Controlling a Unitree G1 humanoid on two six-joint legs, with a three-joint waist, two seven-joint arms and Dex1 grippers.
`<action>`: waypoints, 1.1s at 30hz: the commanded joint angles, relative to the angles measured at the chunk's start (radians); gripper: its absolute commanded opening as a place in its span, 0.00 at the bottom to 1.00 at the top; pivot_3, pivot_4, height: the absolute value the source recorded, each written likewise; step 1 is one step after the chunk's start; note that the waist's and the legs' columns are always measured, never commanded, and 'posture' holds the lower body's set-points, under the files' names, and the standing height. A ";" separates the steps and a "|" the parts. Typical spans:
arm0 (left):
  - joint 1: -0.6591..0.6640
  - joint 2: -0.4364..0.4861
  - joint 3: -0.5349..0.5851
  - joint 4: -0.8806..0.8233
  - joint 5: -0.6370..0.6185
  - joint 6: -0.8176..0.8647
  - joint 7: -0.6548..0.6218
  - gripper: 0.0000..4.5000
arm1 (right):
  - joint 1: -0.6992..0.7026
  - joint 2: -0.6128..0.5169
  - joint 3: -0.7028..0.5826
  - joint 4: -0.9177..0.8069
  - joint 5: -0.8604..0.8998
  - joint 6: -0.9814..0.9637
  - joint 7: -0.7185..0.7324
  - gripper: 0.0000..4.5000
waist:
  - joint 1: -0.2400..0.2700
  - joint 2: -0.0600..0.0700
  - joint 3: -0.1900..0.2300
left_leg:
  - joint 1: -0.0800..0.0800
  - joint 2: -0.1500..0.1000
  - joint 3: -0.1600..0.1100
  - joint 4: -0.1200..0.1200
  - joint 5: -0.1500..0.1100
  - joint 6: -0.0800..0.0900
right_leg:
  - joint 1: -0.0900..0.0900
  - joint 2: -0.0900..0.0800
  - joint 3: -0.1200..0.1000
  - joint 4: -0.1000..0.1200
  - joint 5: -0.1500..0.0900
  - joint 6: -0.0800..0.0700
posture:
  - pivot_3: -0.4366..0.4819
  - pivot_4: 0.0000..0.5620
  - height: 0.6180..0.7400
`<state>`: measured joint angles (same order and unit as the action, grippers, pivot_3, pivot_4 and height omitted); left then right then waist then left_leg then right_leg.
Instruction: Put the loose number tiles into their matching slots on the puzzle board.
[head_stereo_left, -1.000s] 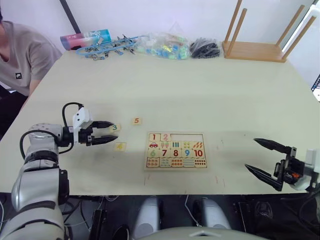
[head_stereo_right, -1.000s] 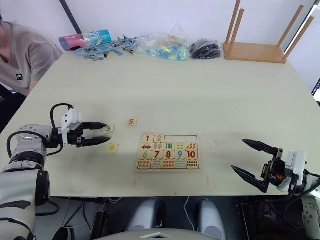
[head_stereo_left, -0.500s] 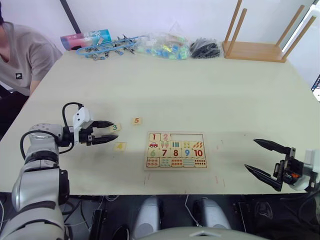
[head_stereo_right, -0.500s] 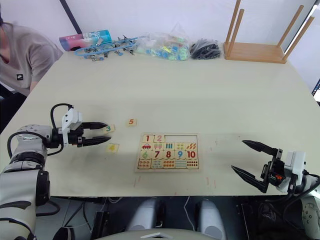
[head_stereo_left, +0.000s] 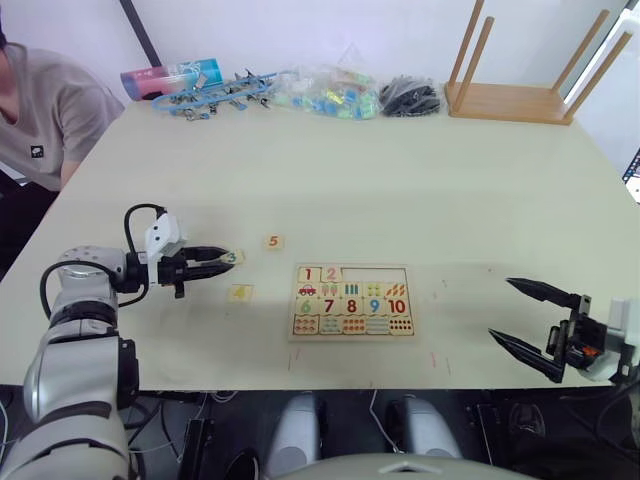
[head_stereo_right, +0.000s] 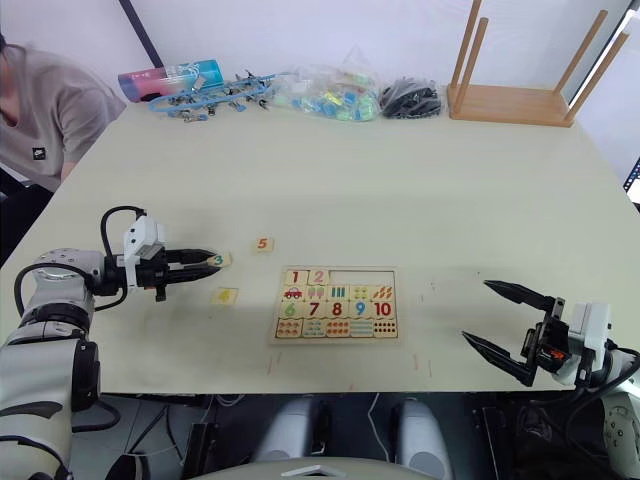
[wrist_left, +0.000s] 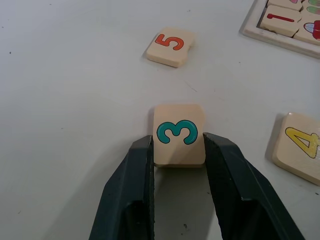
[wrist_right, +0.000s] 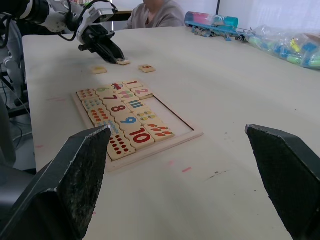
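1. Looking down through the left eye view, I have the left gripper low on the worktop, jaws clamped on the 3 tile. That tile sits at about 9 o'clock from the puzzle board; the 5 tile lies at roughly 10 o'clock from it, the 4 tile between gripper and board. I judge the step to be the pick-up of the 3.

2. In the right eye view, the board's far row holds the 1 tile and the 2 tile; the empty slots run on toward 3 o'clock. The right gripper hovers over the worktop's right part, jaws wide apart.

3. In the left wrist view, both fingers press the tile's side edges. It is near square, so no real long axis; the digit lies on its side, its top pointing toward a finger.

4. From the right wrist view, the board lies between the two grippers. Next I would lift, carry toward 3 o'clock, and seat it beside the 2, keeping the tile square.
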<state>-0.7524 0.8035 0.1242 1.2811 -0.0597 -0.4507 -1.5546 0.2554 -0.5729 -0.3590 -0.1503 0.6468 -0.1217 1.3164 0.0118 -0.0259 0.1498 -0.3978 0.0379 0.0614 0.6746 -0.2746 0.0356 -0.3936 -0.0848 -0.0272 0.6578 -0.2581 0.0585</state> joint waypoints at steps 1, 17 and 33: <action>-0.011 0.009 -0.016 -0.001 0.020 -0.015 -0.040 0.21 | -0.003 -0.009 -0.006 -0.022 0.024 -0.008 0.012 1.00 | 0.000 0.000 0.000 | 0.000 0.000 0.000 0.000 0.000 0.000 | 0.000 0.000 0.000 0.000 0.000 0.000 | 0.48 0.27 0.98; -0.056 0.033 -0.191 -0.210 -0.134 0.037 -0.060 0.21 | -0.024 -0.025 0.015 -0.035 0.065 0.000 0.115 1.00 | 0.001 0.000 0.000 | -0.001 0.000 -0.002 0.001 0.000 0.000 | 0.000 0.000 0.000 0.000 0.000 0.000 | 0.48 0.27 0.98; 0.023 -0.042 -0.285 -0.861 -0.184 0.521 -0.016 0.21 | -0.001 0.003 0.034 -0.095 0.055 -0.002 0.055 1.00 | -0.001 0.000 0.001 | -0.001 0.000 -0.007 0.002 0.000 -0.001 | 0.000 0.001 0.001 0.000 0.000 0.000 | 0.48 0.27 0.98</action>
<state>-0.7359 0.7595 -0.1663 0.5010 -0.2209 0.0212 -1.5748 0.2515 -0.5707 -0.3188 -0.2018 0.6921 -0.1147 1.3833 0.0108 -0.0257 0.1504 -0.3992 0.0382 0.0545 0.6768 -0.2741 0.0349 -0.3935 -0.0833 -0.0264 0.6580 -0.2581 0.0585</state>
